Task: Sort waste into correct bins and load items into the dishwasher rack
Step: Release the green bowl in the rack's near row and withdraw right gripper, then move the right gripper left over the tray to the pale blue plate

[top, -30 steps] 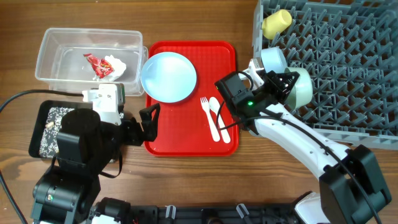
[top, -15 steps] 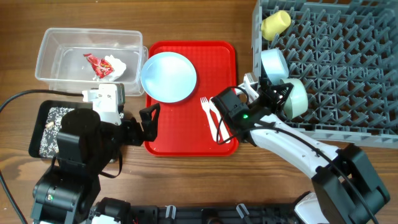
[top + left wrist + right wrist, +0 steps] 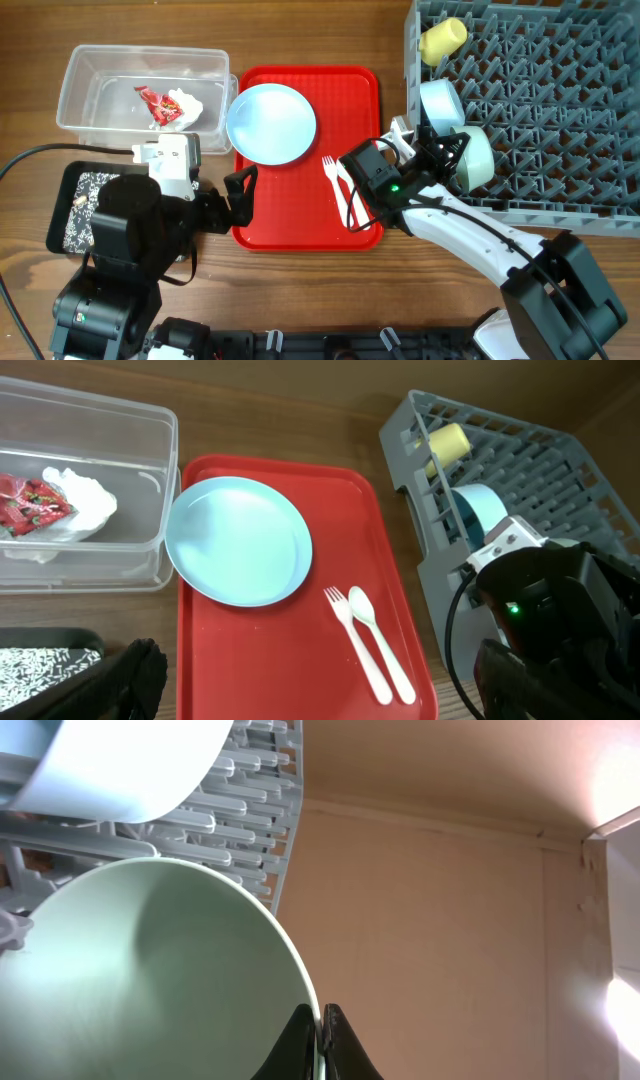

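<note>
Pale green bowl (image 3: 150,970) on edge, rim pinched by right hand (image 3: 320,1025); left hand (image 3: 238,196) apart.

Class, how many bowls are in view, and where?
2. One blue bowl on edge in the rack near its left wall; green bowl beside it, rim pinched by the right gripper. None seems hidden.

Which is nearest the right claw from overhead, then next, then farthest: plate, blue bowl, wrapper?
1. Blue bowl, in the rack by the right claw.
2. Plate, on the red tray.
3. Wrapper, in the clear tub, far left.
</note>
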Controlling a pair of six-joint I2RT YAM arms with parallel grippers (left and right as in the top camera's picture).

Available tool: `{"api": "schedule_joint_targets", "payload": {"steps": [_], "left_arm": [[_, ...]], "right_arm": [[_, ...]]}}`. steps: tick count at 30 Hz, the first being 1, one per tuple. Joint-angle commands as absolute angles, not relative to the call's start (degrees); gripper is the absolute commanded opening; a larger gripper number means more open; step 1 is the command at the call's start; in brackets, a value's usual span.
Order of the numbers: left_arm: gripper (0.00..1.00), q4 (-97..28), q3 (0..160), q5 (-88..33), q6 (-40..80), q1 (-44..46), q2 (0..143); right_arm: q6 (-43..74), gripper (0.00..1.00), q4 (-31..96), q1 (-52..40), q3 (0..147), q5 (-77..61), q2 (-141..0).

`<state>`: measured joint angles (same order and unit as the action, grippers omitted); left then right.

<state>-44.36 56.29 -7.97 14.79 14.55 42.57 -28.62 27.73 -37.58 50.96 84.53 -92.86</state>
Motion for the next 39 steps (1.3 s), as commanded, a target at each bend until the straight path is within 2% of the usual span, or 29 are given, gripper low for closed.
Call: {"api": "schedule_joint_targets", "payload": {"steps": [1, 9, 12, 16, 19, 21, 22, 31, 39], "left_arm": [[1.00, -43.94, 56.14, -8.45, 15.42, 14.24, 42.37], [1.00, -43.92, 56.14, -8.43, 15.20, 14.24, 42.37], [1.00, -43.92, 56.14, -8.23, 15.22, 14.24, 42.37], [1.00, -43.92, 56.14, -8.21, 15.20, 14.24, 42.37], [1.00, -43.92, 56.14, -8.23, 15.20, 14.24, 42.37], [1.00, -43.92, 56.14, -8.23, 15.20, 14.24, 42.37], [1.00, -43.92, 56.14, -8.23, 15.20, 14.24, 42.37], [1.00, -43.79, 56.14, -8.23, 15.22, 14.24, 42.37], [1.00, -43.09, 56.14, -8.23, 15.22, 14.24, 42.37]], "right_arm": [[-28.29, 0.04, 27.35, -37.63, 50.13, 78.65, -93.56], [-28.01, 0.05, 27.00, -40.73, 50.13, 72.47, -93.56], [-26.41, 0.09, 27.00, -41.74, 50.13, 70.81, -93.56], [-23.81, 0.21, 27.03, -42.00, 50.13, 69.78, -93.56], [-23.77, 0.34, 27.03, -42.00, 50.13, 68.03, -93.56], [-23.68, 0.38, 27.03, -42.00, 50.13, 66.78, -93.56], [-21.71, 0.47, 27.05, -42.00, 50.13, 65.41, -93.56], [-12.82, 0.51, 31.00, -42.00, 50.13, 56.05, -93.56], [-11.84, 0.54, 29.10, -42.00, 50.15, 57.45, -93.54]]}}
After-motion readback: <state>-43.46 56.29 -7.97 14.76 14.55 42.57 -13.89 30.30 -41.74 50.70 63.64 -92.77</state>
